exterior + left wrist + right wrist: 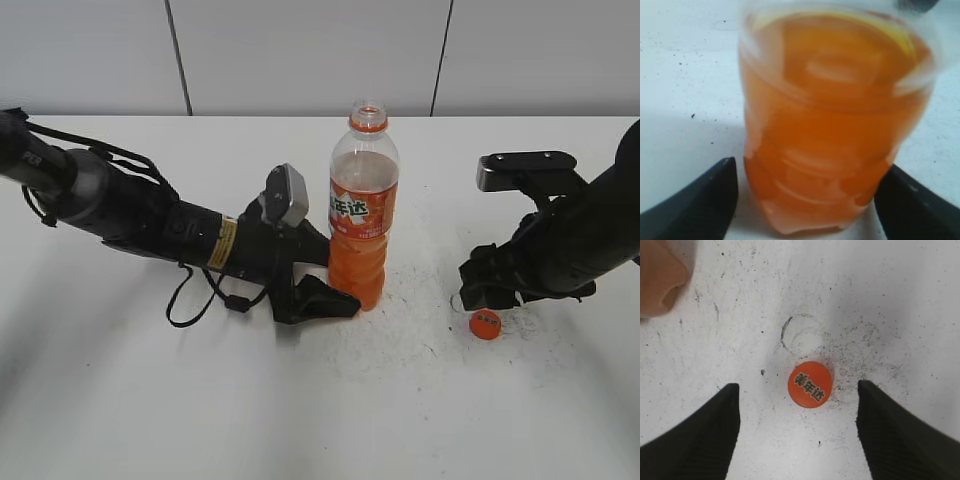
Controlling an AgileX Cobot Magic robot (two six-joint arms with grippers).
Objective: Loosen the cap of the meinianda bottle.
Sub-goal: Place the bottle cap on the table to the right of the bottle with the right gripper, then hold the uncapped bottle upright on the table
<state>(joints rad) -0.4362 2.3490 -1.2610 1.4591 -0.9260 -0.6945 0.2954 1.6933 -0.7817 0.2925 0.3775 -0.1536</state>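
The bottle (362,215) stands upright on the table (320,400), its neck already bare. The left gripper (335,297) lies low at its base, jaws on both sides of it – probably to steady it, though real contact I cannot tell. The cap (485,324) lies flat on the table, well apart from the bottle. The right gripper (797,427) hangs above it, tilted down, jaws wide and holding nothing – so the cap seems fully off.
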